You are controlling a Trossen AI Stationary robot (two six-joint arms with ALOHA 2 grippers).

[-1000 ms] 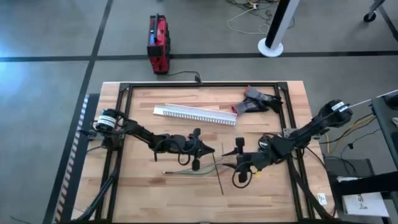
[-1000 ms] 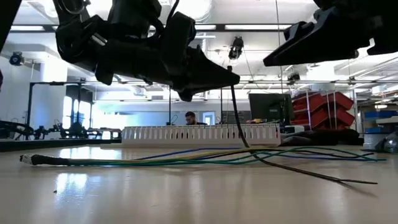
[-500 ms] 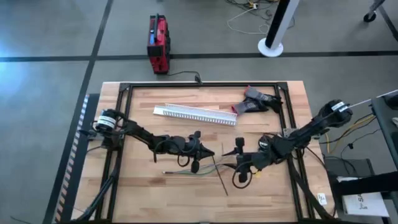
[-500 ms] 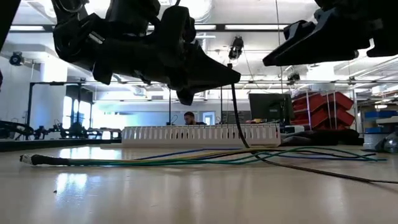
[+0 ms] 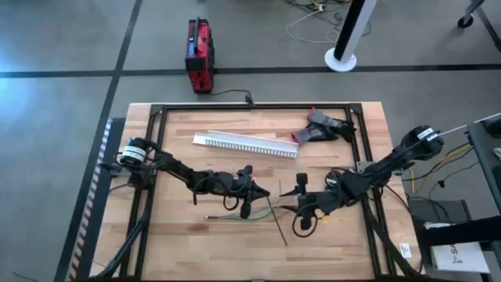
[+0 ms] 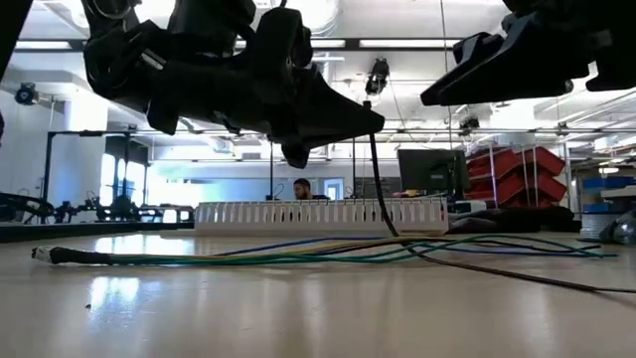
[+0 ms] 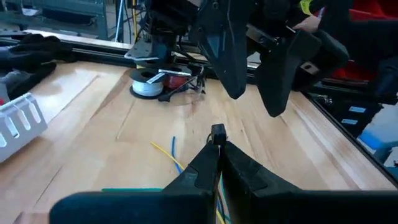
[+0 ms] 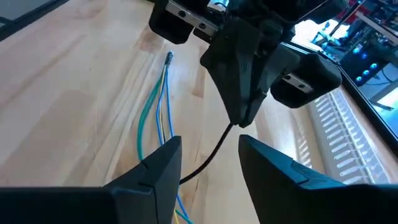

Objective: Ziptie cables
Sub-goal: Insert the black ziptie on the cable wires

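1. Two tools face each other over the middle of the desk (image 5: 180, 235).
2. The left tool (image 5: 264, 193) has its fingers pinched together on the top end of the ziptie (image 5: 276, 218), which slants down to the wood.
3. The right tool (image 5: 285, 199) hangs with its fingers spread apart, gripping nothing.
4. The cables (image 5: 235, 215) lie flat under the left tool, with the ziptie crossing them.

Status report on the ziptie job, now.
Left hand shut on ziptie, above cables. Right hand open, facing it. Nothing in the way.
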